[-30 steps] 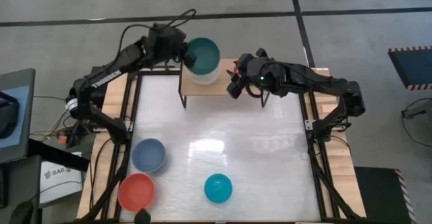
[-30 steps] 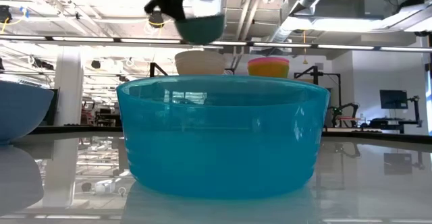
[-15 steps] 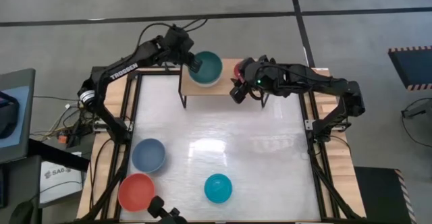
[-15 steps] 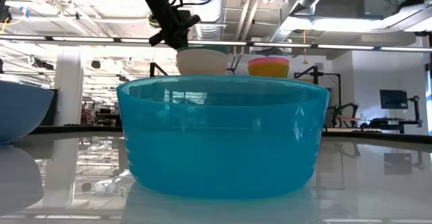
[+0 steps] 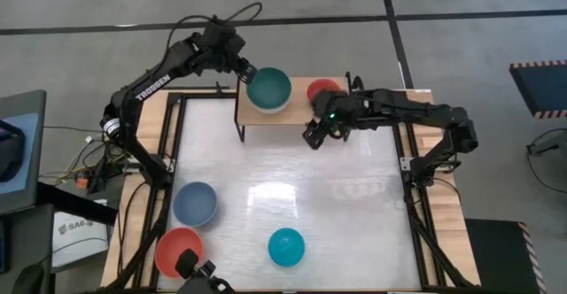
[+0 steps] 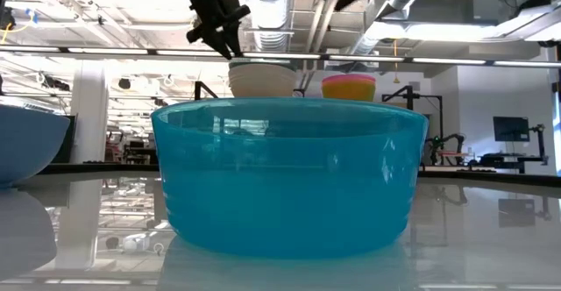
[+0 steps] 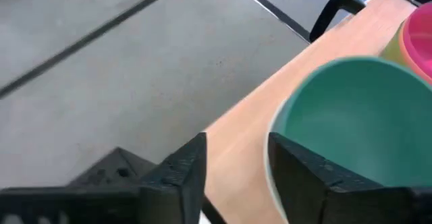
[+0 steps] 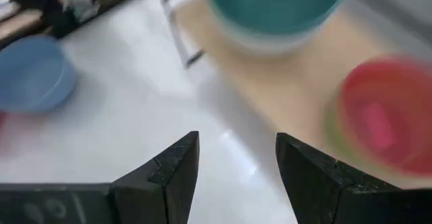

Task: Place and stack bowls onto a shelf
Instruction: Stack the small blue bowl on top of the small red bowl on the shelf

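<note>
We look down on a white counter standing on a grey floor. At its far edge sits the shelf. On it the dark teal bowl is nested in the white bowl, and beside them stands a small stack with the pink bowl on top. Near us wait the slate-blue bowl, red-orange bowl and cyan bowl.

The left gripper sits at the teal bowl's rim, fingers spread and holding nothing, so we judge that bowl just placed. The right gripper, also spread and empty, hovers off the shelf's front edge.

Next we would fetch a near bowl, probably the cyan one, which calls for a long reach and a rim pinch.
</note>
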